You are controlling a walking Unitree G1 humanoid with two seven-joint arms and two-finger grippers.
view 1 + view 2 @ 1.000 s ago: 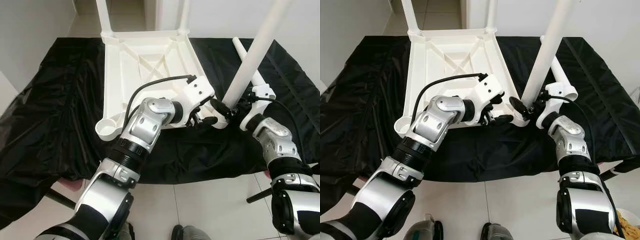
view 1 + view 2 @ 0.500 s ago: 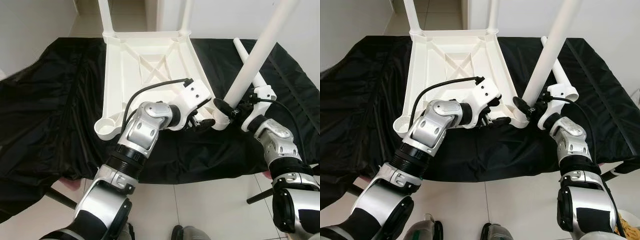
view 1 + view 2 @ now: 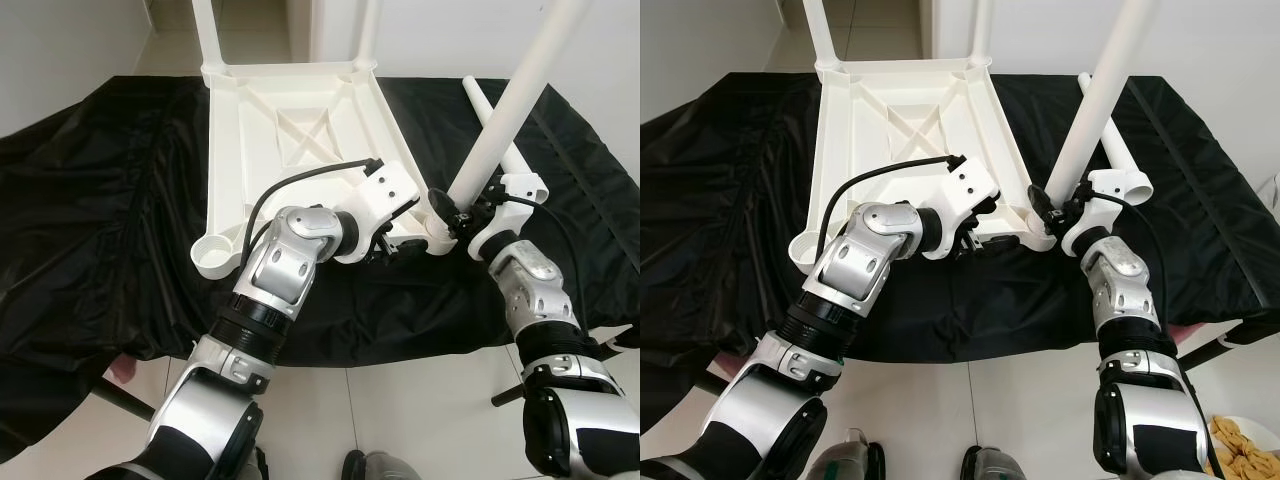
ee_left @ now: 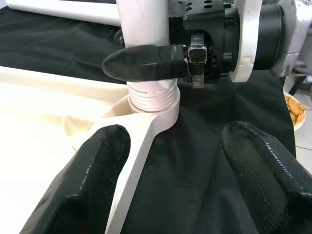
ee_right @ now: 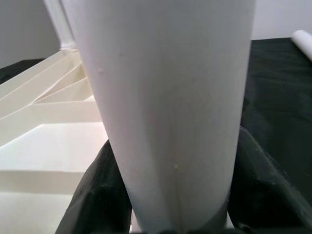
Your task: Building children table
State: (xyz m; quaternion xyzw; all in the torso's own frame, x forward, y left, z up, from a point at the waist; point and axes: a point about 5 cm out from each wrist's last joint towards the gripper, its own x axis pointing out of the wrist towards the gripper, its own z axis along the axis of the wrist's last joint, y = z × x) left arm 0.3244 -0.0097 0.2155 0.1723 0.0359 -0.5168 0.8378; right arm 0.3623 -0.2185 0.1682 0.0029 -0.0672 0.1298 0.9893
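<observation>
A white children's table (image 3: 290, 130) lies upside down on a black cloth (image 3: 100, 200). My right gripper (image 3: 447, 208) is shut on the lower end of a tilted white leg (image 3: 500, 120). The leg's threaded foot sits in the near right corner socket (image 4: 156, 109). In the right wrist view the leg (image 5: 170, 97) stands between both black fingers (image 5: 97, 195). My left gripper (image 3: 395, 245) is open, level with that corner, its fingers (image 4: 83, 185) on either side of the socket rim without gripping. A loose leg (image 3: 1123, 155) lies on the cloth behind.
Two fitted legs (image 3: 205, 30) stand upright at the far corners. The near left corner socket (image 3: 212, 257) is bare. The cloth ends at a front edge above white floor tiles (image 3: 400, 420). A black rod (image 3: 515, 392) pokes out low on the right.
My right gripper has pushed in closer to the corner socket with the leg, which stays tilted. The left gripper has drawn slightly nearer the table edge.
</observation>
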